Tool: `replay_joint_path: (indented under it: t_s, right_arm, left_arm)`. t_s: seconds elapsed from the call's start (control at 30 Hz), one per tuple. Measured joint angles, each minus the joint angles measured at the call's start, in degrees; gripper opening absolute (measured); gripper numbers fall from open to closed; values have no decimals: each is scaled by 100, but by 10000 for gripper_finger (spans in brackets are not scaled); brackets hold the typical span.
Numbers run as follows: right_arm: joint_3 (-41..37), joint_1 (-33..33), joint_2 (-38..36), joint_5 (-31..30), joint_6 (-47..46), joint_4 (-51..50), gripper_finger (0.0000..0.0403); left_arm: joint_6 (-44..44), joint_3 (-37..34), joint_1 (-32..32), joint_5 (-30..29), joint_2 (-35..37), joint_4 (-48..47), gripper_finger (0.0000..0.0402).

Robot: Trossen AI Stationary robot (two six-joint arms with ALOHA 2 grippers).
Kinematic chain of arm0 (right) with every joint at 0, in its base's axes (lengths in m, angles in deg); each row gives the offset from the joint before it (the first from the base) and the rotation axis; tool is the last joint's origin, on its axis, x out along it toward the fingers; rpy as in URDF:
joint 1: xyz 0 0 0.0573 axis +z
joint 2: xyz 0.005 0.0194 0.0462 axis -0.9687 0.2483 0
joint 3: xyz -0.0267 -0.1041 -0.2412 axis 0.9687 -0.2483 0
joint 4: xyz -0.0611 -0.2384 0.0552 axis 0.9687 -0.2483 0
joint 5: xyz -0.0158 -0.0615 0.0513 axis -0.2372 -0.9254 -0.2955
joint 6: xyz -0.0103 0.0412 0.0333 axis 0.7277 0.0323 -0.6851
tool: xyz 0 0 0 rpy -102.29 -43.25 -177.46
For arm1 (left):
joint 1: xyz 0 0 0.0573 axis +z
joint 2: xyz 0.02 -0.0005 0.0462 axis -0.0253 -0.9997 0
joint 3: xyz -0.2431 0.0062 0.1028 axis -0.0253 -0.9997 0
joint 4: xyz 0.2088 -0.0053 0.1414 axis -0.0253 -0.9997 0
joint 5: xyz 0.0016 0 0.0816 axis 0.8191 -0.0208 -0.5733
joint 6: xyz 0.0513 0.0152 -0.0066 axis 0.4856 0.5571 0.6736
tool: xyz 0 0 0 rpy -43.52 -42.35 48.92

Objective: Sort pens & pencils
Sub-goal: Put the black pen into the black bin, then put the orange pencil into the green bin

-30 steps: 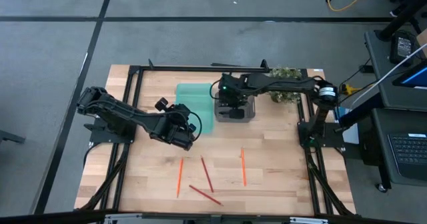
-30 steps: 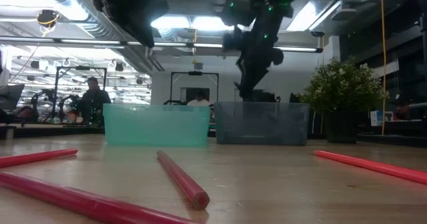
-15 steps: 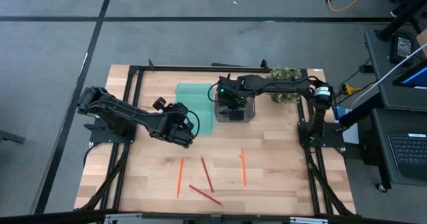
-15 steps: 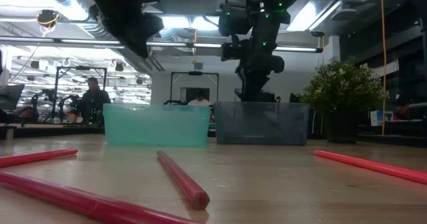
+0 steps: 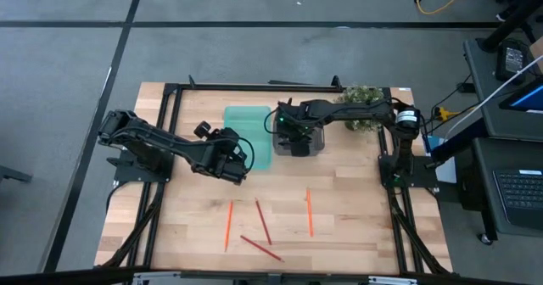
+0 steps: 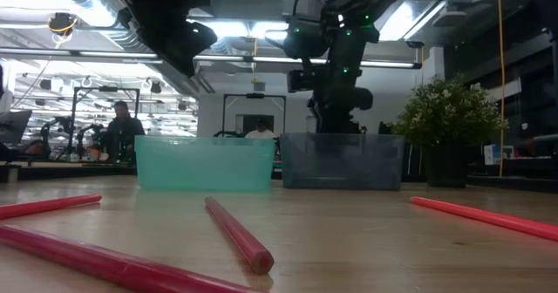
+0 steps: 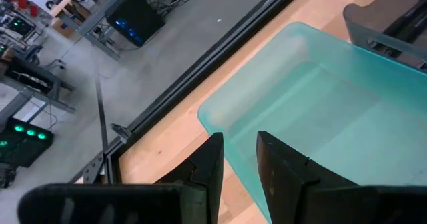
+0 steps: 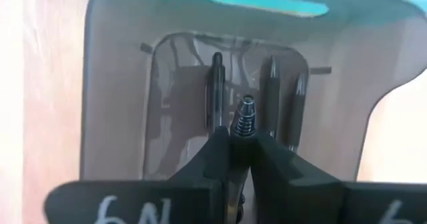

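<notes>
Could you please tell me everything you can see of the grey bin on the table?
The translucent smoky-grey plastic bin is rectangular with rounded corners and stands upright on the wooden table, right beside the teal plastic bin. Several black pens lie side by side on its floor. The right tool hangs over its opening, shut on another black pen.

Only one marking can be made out: white handwritten characters on the dark body of the right gripper (image 8: 240, 159), seen at the near edge of the right wrist view. They appear to read "6N", though they are partly cut off and cannot be read with certainty. A further white stroke is seen at the other end of the same body, but it is too cropped to be read. No other text, label, brand or number can be read.
</notes>
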Motion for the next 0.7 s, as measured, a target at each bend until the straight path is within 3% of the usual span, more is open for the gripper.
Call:
replay_joint_path:
  t_s: [0.23, 0.43, 0.7]
  right_arm:
    - [-124, 0, -1, 4, 44, 124, 43]
    - [-265, 0, -3, 20, -83, 351, 73]
    - [-267, 0, -3, 17, 20, 590, 56]
  left_arm:
    - [0, 0, 0, -33, 0, -11, 85]
    - [0, 0, 0, -37, 0, -12, 85]
    - [0, 0, 0, -37, 0, -14, 85]
